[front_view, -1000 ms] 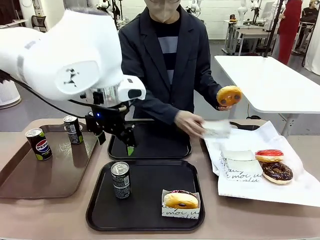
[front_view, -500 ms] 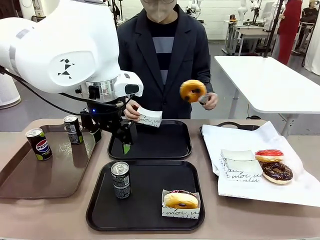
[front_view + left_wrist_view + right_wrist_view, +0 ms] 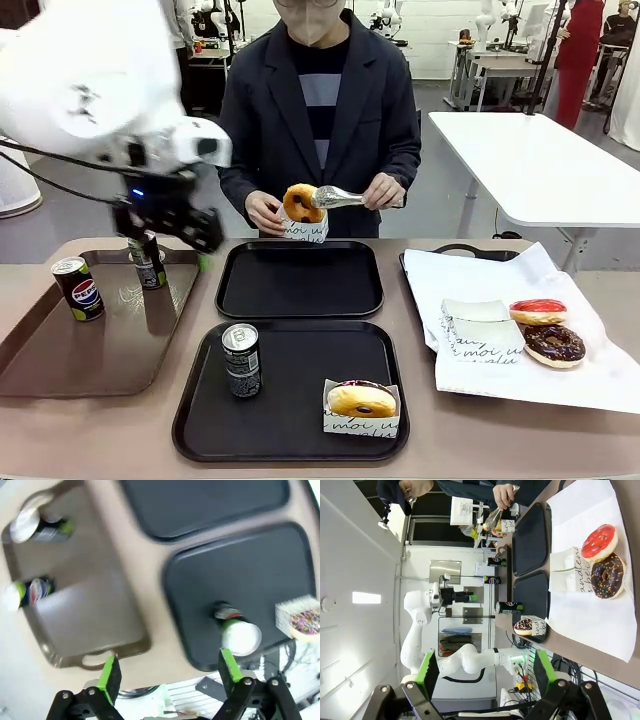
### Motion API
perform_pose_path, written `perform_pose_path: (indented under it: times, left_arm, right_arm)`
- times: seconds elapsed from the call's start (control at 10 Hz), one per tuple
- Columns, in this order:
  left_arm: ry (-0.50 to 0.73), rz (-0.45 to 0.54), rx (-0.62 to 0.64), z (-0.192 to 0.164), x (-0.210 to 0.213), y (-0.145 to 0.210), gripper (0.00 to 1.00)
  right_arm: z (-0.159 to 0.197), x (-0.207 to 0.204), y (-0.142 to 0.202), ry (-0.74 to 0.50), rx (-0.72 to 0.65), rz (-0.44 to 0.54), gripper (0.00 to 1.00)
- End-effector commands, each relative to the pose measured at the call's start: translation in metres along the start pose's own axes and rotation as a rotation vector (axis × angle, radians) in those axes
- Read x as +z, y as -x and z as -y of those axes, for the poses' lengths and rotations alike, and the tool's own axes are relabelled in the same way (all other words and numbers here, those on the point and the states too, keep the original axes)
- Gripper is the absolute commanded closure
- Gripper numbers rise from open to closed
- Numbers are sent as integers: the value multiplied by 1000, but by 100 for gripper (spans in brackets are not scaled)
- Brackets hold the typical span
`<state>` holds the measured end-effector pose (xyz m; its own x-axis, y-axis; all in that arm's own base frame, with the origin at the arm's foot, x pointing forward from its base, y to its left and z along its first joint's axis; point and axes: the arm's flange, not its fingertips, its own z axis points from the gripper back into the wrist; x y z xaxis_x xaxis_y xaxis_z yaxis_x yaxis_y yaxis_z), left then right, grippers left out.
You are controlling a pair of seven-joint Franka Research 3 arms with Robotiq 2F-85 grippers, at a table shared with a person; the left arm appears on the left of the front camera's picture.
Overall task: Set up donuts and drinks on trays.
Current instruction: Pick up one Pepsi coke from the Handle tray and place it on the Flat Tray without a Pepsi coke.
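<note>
meanwhile, the left arm (image 3: pixel 90 90) is pictured poised over the glossy brown tray (image 3: pixel 100 350), on which a pepsi can (image 3: pixel 78 288) and a grey-black can (image 3: pixel 147 262) are stood apart. of the two black trays, the near tray (image 3: pixel 300 380) is already furnished with a can (image 3: pixel 241 360) and a sleeved donut (image 3: pixel 361 402). the far tray (image 3: pixel 300 285) is bare. above its far rim a golden donut (image 3: pixel 300 203) is held by tongs (image 3: pixel 345 197) at the mouth of a paper sleeve in the person's other hand. a red donut (image 3: pixel 538 311) and a chocolate donut (image 3: pixel 554 344) are laid on white paper (image 3: pixel 500 380) at the right. the left gripper (image 3: pixel 169 670) is shown spread wide with nothing between its green pads, and the right gripper (image 3: pixel 485 672) is likewise parted and empty. a drink for the far tray is judged the step in hand. the grey-black can should be straddled squarely, gripped low on its body and kept upright, and the pepsi can and the person's hands should be given room.
</note>
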<state>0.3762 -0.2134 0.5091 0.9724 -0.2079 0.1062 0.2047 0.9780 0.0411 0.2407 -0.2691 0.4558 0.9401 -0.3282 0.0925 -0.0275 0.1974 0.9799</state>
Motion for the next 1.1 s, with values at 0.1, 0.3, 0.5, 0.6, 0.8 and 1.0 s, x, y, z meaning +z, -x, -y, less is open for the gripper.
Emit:
perform_pose_path:
  times: [0.1, 0.3, 0.5, 0.6, 0.8, 1.0]
  left_arm:
    - [-89, -5, 189, -97, 12, 2, 0]
    - [-95, -11, 299, -139, 10, 10, 0]
    - [-118, -10, 379, -172, 8, -7, 0]
    - [-121, 4, 435, -177, 4, -1, 0]
    - [-90, -16, 379, -177, 7, 2, 0]
    - [-90, -16, 379, -177, 7, 2, 0]
  right_arm:
    - [0, 1, 0, -13, 5, -1, 0]
    - [0, 1, 0, -13, 5, -1, 0]
    - [0, 1, 0, -13, 5, -1, 0]
    - [0, 1, 0, -13, 5, -1, 0]
    - [0, 1, 0, -13, 5, -1, 0]
    - [0, 1, 0, -13, 5, -1, 0]
